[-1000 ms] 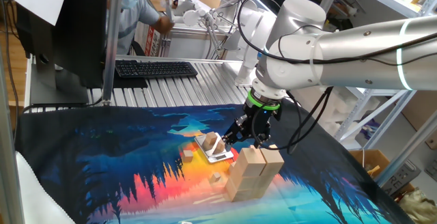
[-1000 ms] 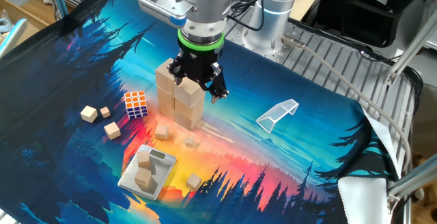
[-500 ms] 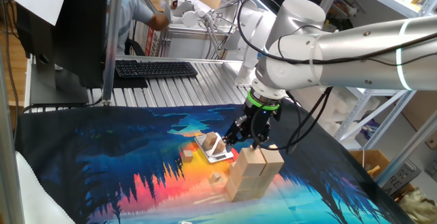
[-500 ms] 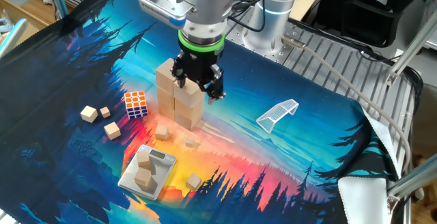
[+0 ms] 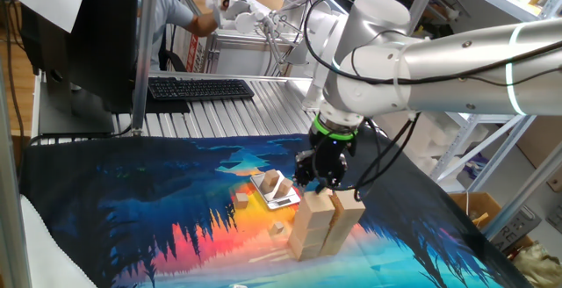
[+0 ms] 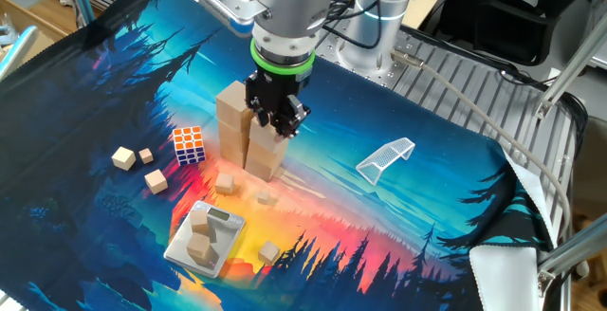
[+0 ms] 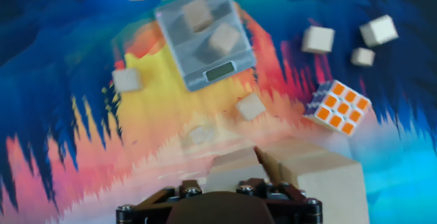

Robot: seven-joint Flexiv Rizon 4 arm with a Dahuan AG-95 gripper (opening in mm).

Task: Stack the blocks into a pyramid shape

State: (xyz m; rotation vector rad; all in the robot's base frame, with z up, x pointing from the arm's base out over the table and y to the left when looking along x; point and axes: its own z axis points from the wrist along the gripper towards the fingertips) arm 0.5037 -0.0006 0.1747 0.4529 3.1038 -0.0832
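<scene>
Several large tan bricks stand on end as one stack [image 5: 318, 222] on the printed cloth; the stack also shows in the other fixed view [image 6: 248, 145] and at the bottom of the hand view [image 7: 321, 176]. My gripper [image 5: 325, 181] hangs just over the top of the stack [image 6: 275, 119], its fingers half-closed and the top brick of one column between them. Small loose cubes lie around: one by the stack [image 6: 225, 184], one at the front [image 6: 269, 252], three at the left [image 6: 144, 164]. Two more blocks [image 7: 210, 26] sit on the silver-grey scale [image 7: 225, 70].
A Rubik's cube [image 6: 188, 144] lies just left of the stack, also in the hand view [image 7: 338, 106]. A white mesh piece [image 6: 386, 157] lies to the right. The scale [image 6: 180, 249] sits near the front. A keyboard [image 5: 200, 88] and a person are behind the table.
My hand has turned about its axis and dropped a little closer over the stack. A gap has opened between the stack's two columns. The loose cubes and the scale have not moved.
</scene>
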